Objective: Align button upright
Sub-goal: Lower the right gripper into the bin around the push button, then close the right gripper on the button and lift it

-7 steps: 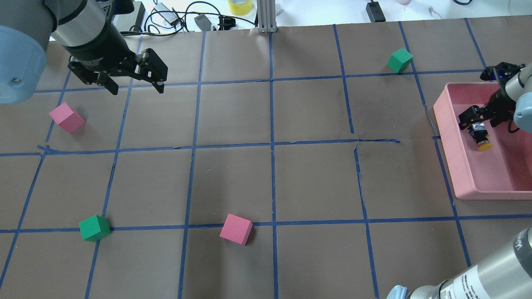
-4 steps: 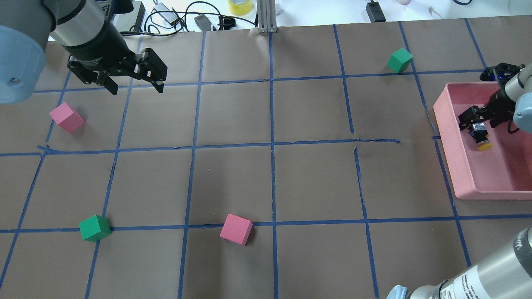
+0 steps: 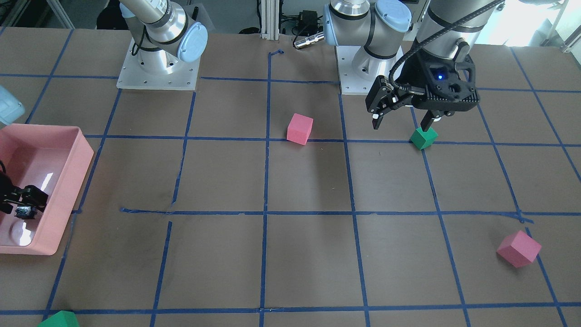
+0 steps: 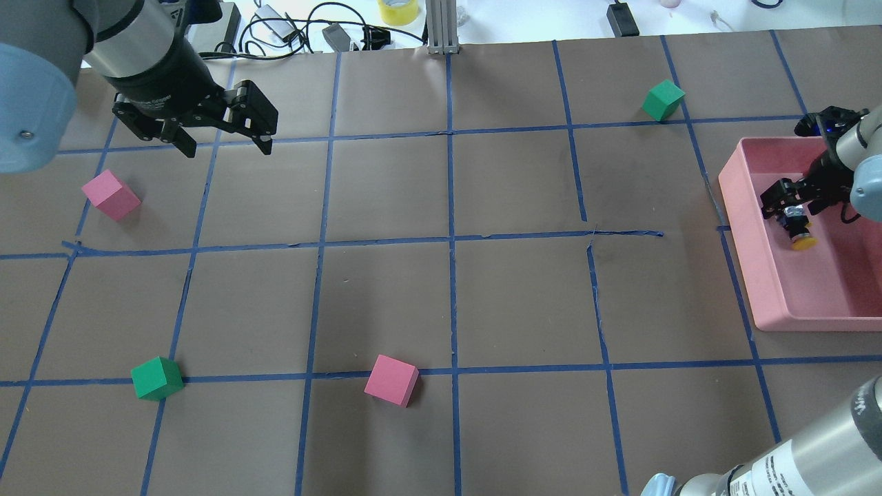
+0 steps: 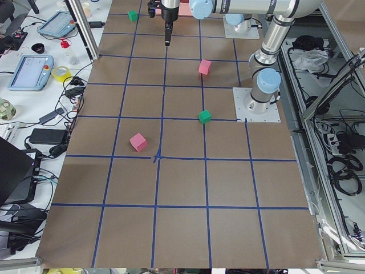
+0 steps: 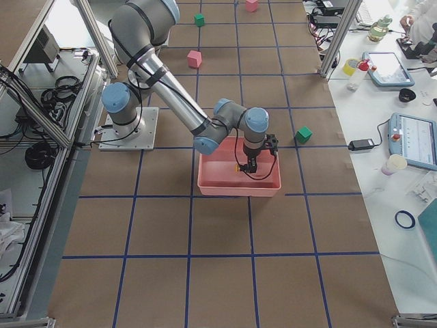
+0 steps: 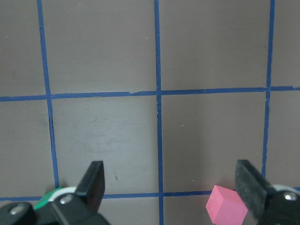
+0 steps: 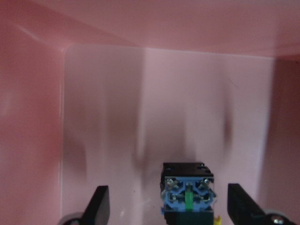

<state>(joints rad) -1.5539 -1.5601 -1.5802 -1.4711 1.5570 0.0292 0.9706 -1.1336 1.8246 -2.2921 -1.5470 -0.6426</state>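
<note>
The button (image 4: 799, 233) is inside the pink tray (image 4: 741, 227), its yellow cap toward the tray's near side and its black body under my right gripper (image 4: 791, 203). In the right wrist view the button's (image 8: 187, 194) terminal base faces the camera. It sits between the two fingers (image 8: 101, 206) with a gap on each side, so the right gripper (image 8: 171, 211) is open around it. My left gripper (image 4: 224, 141) is open and empty, high over the table's far left, and nothing sits between its fingers in the left wrist view (image 7: 171, 187).
Two pink cubes (image 4: 110, 195) (image 4: 391, 380) and two green cubes (image 4: 157, 378) (image 4: 663, 100) stand on the brown, blue-taped table. The tray's walls (image 8: 140, 28) close in on the right gripper. Cables and devices lie beyond the far edge.
The right gripper has shifted very slightly over the button. The button and the left arm have not visibly moved.
</note>
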